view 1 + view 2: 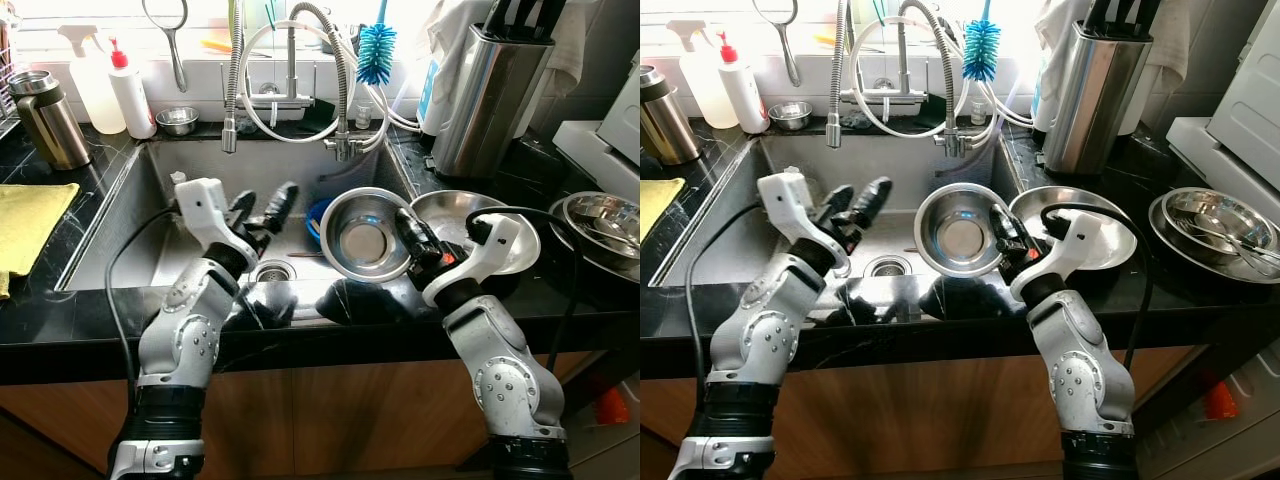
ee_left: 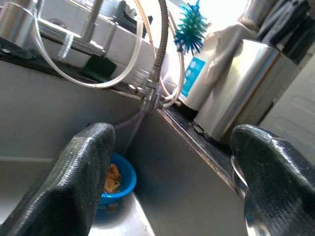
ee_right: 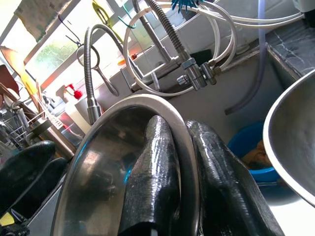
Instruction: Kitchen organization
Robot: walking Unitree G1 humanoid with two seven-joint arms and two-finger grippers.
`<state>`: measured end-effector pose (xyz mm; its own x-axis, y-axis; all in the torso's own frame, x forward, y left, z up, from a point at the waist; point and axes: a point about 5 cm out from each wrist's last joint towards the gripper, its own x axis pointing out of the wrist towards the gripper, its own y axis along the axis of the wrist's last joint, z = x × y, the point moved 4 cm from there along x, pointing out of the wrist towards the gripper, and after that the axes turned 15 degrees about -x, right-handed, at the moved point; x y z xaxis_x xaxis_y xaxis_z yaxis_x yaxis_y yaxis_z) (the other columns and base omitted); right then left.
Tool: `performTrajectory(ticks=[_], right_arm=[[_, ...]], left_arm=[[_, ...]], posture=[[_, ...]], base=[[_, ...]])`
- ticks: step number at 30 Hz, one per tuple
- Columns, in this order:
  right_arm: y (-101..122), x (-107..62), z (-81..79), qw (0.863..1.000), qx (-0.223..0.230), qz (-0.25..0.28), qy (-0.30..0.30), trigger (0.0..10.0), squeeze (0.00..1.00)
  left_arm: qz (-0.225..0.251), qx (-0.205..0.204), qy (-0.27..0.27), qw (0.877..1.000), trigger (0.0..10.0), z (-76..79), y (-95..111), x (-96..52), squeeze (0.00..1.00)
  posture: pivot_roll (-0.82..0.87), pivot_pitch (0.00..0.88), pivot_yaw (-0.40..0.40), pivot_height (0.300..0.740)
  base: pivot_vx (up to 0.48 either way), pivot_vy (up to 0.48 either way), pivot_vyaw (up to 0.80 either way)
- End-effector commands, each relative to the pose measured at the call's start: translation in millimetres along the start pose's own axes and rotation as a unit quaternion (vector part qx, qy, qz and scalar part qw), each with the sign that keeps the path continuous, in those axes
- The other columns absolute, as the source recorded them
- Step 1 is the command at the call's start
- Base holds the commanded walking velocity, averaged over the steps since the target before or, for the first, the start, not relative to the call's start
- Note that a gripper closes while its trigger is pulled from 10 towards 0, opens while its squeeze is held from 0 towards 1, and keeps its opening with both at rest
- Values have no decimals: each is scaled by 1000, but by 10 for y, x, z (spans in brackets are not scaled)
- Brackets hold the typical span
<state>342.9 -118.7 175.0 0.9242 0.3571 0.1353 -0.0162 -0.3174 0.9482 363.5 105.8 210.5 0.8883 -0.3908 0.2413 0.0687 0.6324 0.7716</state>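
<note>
Black marble-look counter (image 1: 60, 310), steel sink (image 1: 150, 215) under bright window. Right gripper (image 1: 418, 243) reaches over sink's right edge, 2 fingers clamped on rim of steel bowl (image 1: 362, 235), held tilted just left of it. Blue bowl (image 1: 317, 215) beyond, in sink. Left gripper (image 1: 262, 210) over sink, fingers apart, holding nothing. Labels unreadable.
</note>
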Motion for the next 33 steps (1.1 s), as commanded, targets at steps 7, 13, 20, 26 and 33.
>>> performTrajectory(ticks=[7,13,20,26,33], right_arm=[[22,19,2,1000,-6,5,-1,10000,0],[27,29,3,1000,-9,5,0,10000,0],[29,31,7,1000,-12,4,-1,10000,0],[40,37,12,1000,-16,4,-2,10000,0],[68,63,13,1000,-20,7,-3,10000,0]], left_arm=[[-40,26,-16,999,10000,77,-103,-37,0],[-44,28,-21,998,10000,91,-103,-42,0],[-27,8,-26,999,10000,124,-33,-25,0],[-23,3,-33,999,10000,154,-4,-17,0],[-46,10,-58,997,10000,233,-62,-36,0]], posture=[[-14,23,-39,740],[-14,29,-40,740],[-15,31,-40,740],[-20,34,-38,740],[-20,34,-38,740]], base=[[0,0,0],[0,0,0],[0,0,0],[0,0,0],[0,0,0]])
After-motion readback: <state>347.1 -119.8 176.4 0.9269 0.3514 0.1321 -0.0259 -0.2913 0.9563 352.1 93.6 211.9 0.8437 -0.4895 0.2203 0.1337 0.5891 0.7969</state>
